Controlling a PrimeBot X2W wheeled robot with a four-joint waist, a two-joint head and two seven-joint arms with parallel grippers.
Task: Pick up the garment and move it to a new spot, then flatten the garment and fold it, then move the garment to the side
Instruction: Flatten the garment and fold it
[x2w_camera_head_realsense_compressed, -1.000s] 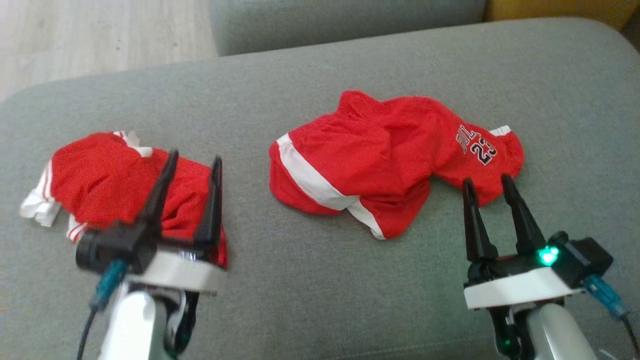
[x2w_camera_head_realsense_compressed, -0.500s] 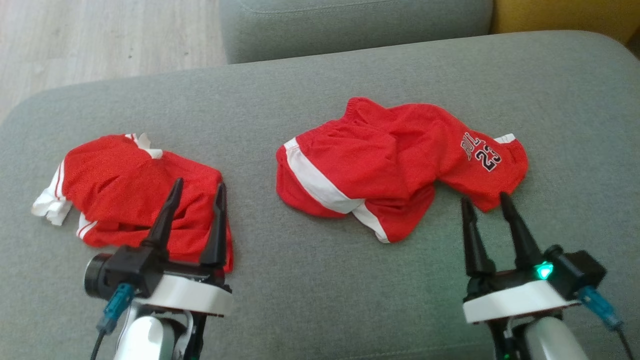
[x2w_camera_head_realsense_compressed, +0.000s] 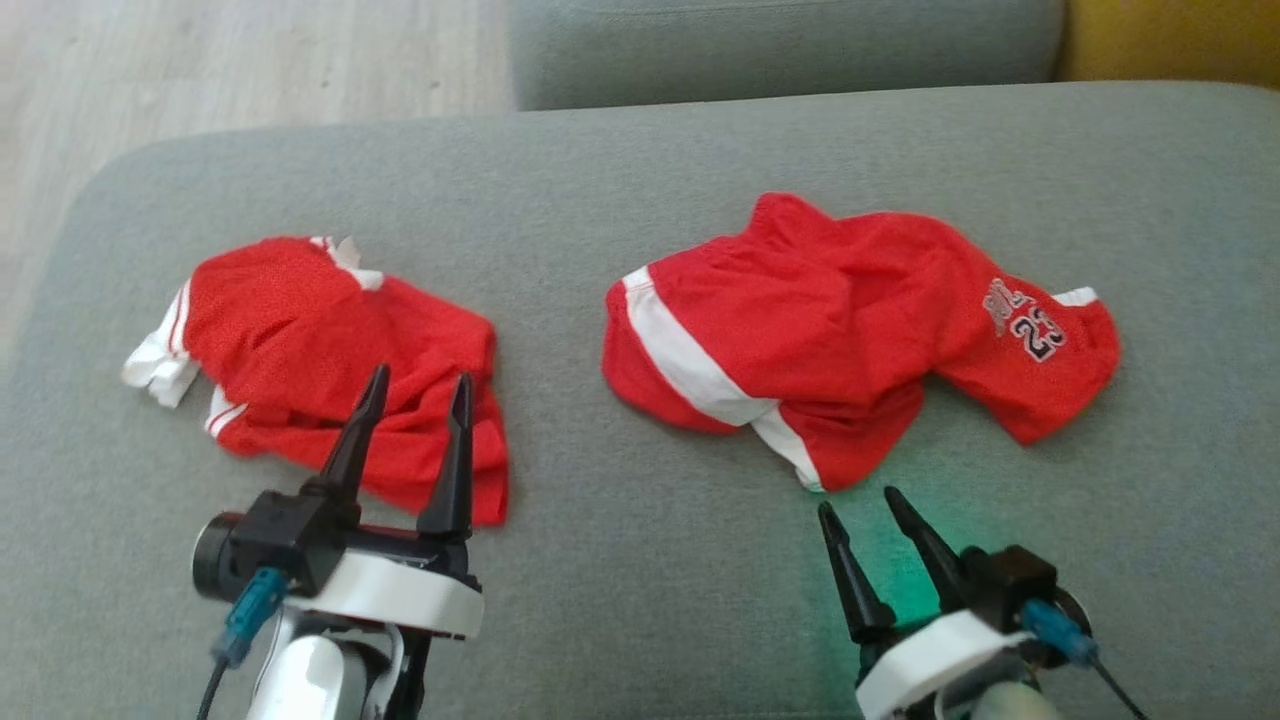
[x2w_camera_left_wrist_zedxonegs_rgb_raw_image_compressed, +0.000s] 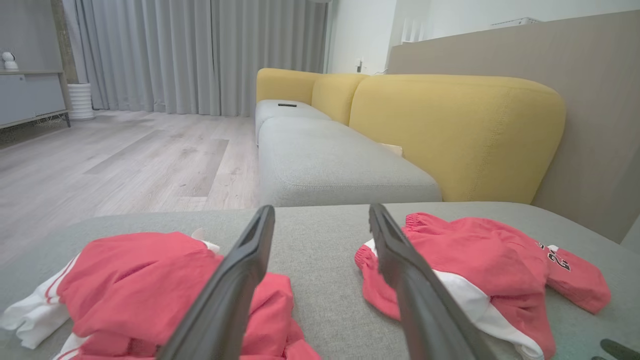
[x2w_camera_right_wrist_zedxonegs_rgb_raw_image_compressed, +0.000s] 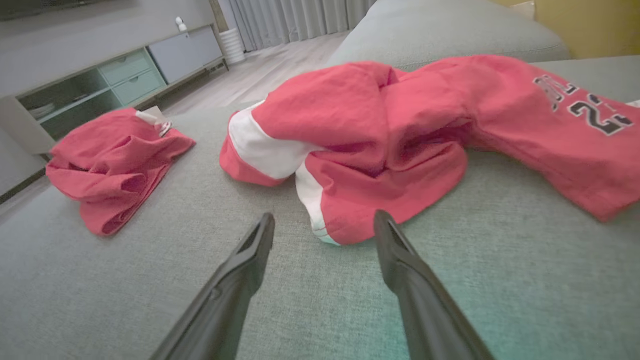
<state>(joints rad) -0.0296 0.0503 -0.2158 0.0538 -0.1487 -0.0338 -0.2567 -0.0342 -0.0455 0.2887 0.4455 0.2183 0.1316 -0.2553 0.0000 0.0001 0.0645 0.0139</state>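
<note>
Grey cushion (x2w_camera_head_realsense_compressed: 640, 170) carries crumpled red shorts (x2w_camera_head_realsense_compressed: 850, 320) and red bundle (x2w_camera_head_realsense_compressed: 330, 360)

Left gripper (x2w_camera_head_realsense_compressed: 421, 373), right gripper (x2w_camera_head_realsense_compressed: 857, 498) — fingers (x2w_camera_head_realsense_compressed: 353, 440) spread wide, both empty.

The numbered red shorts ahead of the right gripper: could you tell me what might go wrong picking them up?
The shorts lie bunched in folds, so the open right gripper may pinch only one layer at the near hem. The open left gripper hangs over the other red garment and could snag it.
</note>
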